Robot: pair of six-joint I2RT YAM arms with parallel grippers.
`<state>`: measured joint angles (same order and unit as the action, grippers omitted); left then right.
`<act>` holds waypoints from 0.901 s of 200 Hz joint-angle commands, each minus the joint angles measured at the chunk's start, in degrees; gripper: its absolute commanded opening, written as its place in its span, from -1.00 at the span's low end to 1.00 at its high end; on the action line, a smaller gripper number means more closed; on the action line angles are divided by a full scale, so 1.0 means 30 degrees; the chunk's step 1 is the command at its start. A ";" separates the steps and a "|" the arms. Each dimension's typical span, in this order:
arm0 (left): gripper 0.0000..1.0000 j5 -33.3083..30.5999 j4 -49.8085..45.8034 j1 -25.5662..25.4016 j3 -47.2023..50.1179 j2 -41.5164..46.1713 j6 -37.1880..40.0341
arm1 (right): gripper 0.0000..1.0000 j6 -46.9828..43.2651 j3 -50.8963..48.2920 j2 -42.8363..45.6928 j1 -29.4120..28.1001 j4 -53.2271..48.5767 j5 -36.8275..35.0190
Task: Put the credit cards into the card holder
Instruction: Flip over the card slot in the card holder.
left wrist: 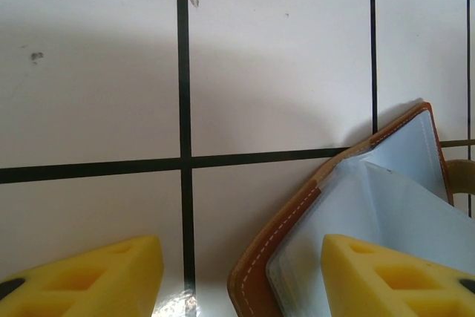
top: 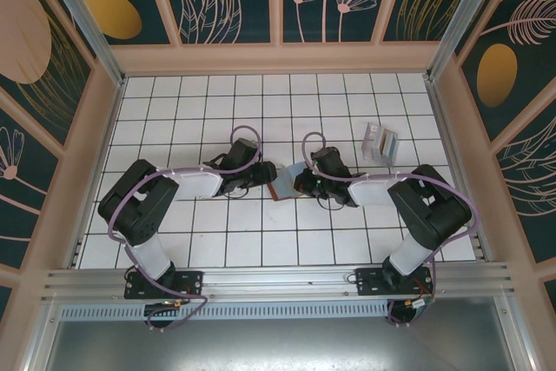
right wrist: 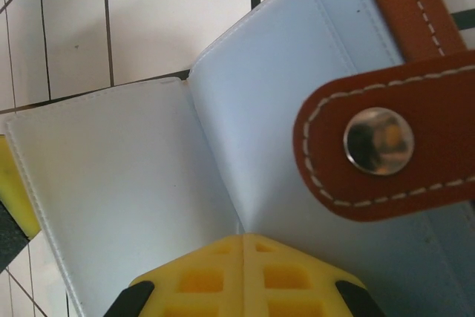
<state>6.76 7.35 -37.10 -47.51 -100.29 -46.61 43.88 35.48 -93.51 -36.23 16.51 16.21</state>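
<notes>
Card holder (left wrist: 256, 261): laid open at the middle of the tabletop (top: 217, 102).
Handling: judged light, floppy; inner leaves thin, slick.
Hold: stitched edge favoured.
Left fingers (left wrist: 104, 280): spread, astride its corner.
Right fingers (right wrist: 215, 280): pressed together, pinching an inner leaf.

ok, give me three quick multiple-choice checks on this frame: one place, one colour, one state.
1. The striped packet lies:
A) left of the card holder
B) right of it, farther back
C) on top of it

2. The card holder's outer leather is:
A) black
B) brown
C) green

3. The left gripper is:
A) open
B) shut on a card
C) shut, empty

Key:
1. B, the top view shows it apart, back-right.
2. B, the stitched edge is brown.
3. A, its yellow fingers stand wide apart.
</notes>
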 commanded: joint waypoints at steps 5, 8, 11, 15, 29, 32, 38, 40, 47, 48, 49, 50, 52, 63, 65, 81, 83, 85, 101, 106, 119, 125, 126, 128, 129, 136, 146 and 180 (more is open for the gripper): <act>0.21 -0.0593 -0.0782 -0.0167 -0.0473 -0.1191 0.0242 | -1.00 0.0315 -0.0486 0.0321 0.0209 0.0819 0.0424; 0.21 -0.0586 -0.0782 -0.0171 -0.0504 -0.1245 0.0218 | -1.00 0.0378 -0.0486 0.0285 0.0225 0.0838 0.0449; 0.21 -0.0578 -0.0760 -0.0223 -0.0533 -0.1307 0.0233 | -1.00 0.0393 -0.0504 0.0273 0.0220 0.0866 0.0482; 0.21 -0.0583 -0.0753 -0.0276 -0.0591 -0.1398 0.0225 | -1.00 0.0395 -0.0519 0.0288 0.0224 0.0903 0.0536; 0.20 -0.0723 -0.0876 -0.0425 -0.0811 -0.1726 0.0385 | -1.00 0.0420 -0.0555 0.0356 0.0214 0.0883 0.0437; 0.20 -0.0745 -0.0933 -0.0460 -0.0883 -0.1803 0.0455 | -1.00 0.0424 -0.0590 0.0385 0.0233 0.0882 0.0389; 0.19 -0.0866 -0.1104 -0.0501 -0.1020 -0.1958 0.0610 | -1.00 0.0448 -0.0650 0.0440 0.0259 0.0882 0.0320; 0.19 -0.0912 -0.1177 -0.0510 -0.1035 -0.1989 0.0665 | -1.00 0.0473 -0.0662 0.0439 0.0267 0.0882 0.0298; 0.18 -0.1163 -0.1422 -0.0578 -0.1187 -0.2112 0.0866 | -1.00 0.0565 -0.0715 0.0511 0.0323 0.0854 0.0254; 0.18 -0.1196 -0.1453 -0.0580 -0.1187 -0.2110 0.0877 | -1.00 0.0572 -0.0720 0.0504 0.0340 0.0839 0.0253; 0.18 -0.1227 -0.1484 -0.0595 -0.1186 -0.2138 0.0897 | -1.00 0.0590 -0.0722 0.0530 0.0349 0.0831 0.0252; 0.18 -0.1272 -0.1514 -0.0603 -0.1201 -0.2152 0.0907 | -1.00 0.0585 -0.0724 0.0543 0.0353 0.0828 0.0252; 0.18 -0.1343 -0.1536 -0.0609 -0.1204 -0.2147 0.0922 | -1.00 0.0581 -0.0724 0.0553 0.0378 0.0825 0.0274; 0.18 -0.1518 -0.1494 -0.0637 -0.1117 -0.2218 0.1051 | -0.98 0.0544 -0.0725 0.0611 0.0422 0.0780 0.0282; 0.18 -0.1521 -0.1472 -0.0639 -0.1110 -0.2245 0.1053 | -0.97 0.0548 -0.0725 0.0621 0.0432 0.0769 0.0281; 0.18 -0.1518 -0.1338 -0.0670 -0.1113 -0.2464 0.1201 | -0.85 0.0491 -0.0710 0.0714 0.0450 0.0685 0.0136; 0.18 -0.1507 -0.1338 -0.0662 -0.1131 -0.2482 0.1208 | -0.81 0.0469 -0.0699 0.0706 0.0446 0.0679 0.0135; 0.18 -0.1497 -0.1338 -0.0668 -0.1150 -0.2501 0.1232 | -0.78 0.0464 -0.0696 0.0711 0.0445 0.0678 0.0142; 0.18 -0.1437 -0.1218 -0.0665 -0.1104 -0.2532 0.1268 | -0.46 0.0343 -0.0643 0.0786 0.0454 0.0706 0.0305; 0.18 -0.1376 -0.1113 -0.0670 -0.1045 -0.2518 0.1269 | -0.39 0.0264 -0.0637 0.0852 0.0461 0.0681 0.0339; 0.18 -0.1234 -0.0958 -0.0662 -0.1063 -0.2709 0.1291 | -0.27 -0.0085 -0.0657 0.1212 0.0421 0.0458 0.0054; 0.18 -0.1160 -0.0933 -0.0670 -0.1120 -0.2856 0.1273 | -0.22 -0.0321 -0.0668 0.1419 0.0395 0.0325 -0.0127; 0.18 -0.1151 -0.0930 -0.0670 -0.1138 -0.2877 0.1285 | -0.21 -0.0369 -0.0652 0.1457 0.0391 0.0296 -0.0157; 0.18 -0.1107 -0.0929 -0.0655 -0.1152 -0.2922 0.1295 | -0.20 -0.0478 -0.0663 0.1536 0.0373 0.0245 -0.0202; 0.18 -0.1095 -0.0914 -0.0662 -0.1140 -0.2954 0.1282 | -0.20 -0.0535 -0.0664 0.1603 0.0365 0.0212 -0.0239; 0.18 -0.0957 -0.0806 -0.0666 -0.1099 -0.3050 0.1244 | -0.15 -0.0949 -0.0616 0.1913 0.0319 -0.0032 -0.0500; 0.17 -0.0796 -0.0580 -0.0651 -0.1011 -0.3124 0.1117 | -0.08 -0.1643 -0.0557 0.2446 0.0168 -0.0414 -0.0951; 0.17 -0.0596 -0.0209 -0.0664 -0.0897 -0.3190 0.1078 | 0.18 -0.5096 -0.0642 0.4349 -0.1352 -0.1266 -0.3847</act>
<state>2.70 2.68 -38.81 -51.51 -103.18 -44.14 38.39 34.22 -85.01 -36.84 15.14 12.38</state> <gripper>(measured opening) 0.587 0.546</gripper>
